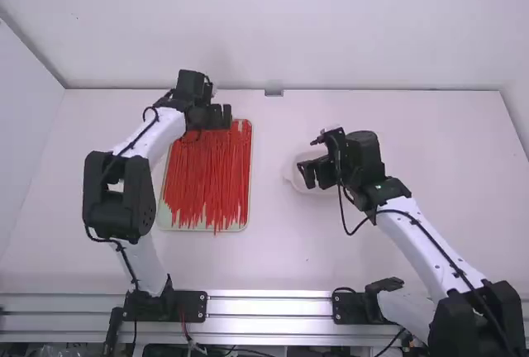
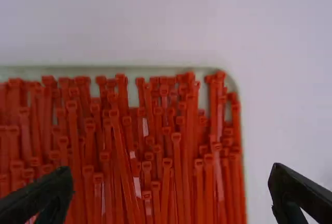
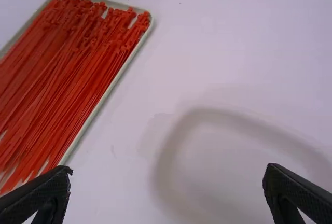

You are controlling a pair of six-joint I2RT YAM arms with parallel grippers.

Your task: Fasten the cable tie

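Red cable ties (image 1: 211, 177) lay heaped in the tray (image 2: 129, 70), left claw (image 1: 205, 116) spread apart over the tray's far end, right claw (image 1: 318, 164) likewise apart beside the tray; judged best to pinch one tie head singly.

1. The tray (image 1: 249, 200) heaped with cable ties (image 1: 207, 179) blocks the table's (image 1: 430, 142) left-centre, and the left end effector (image 1: 212, 116) hangs over its far end.
2. A bare lane runs between the tray and the white dish (image 3: 233, 167).
3. The right end effector (image 1: 315, 159) hangs above that dish, with open table to its right.
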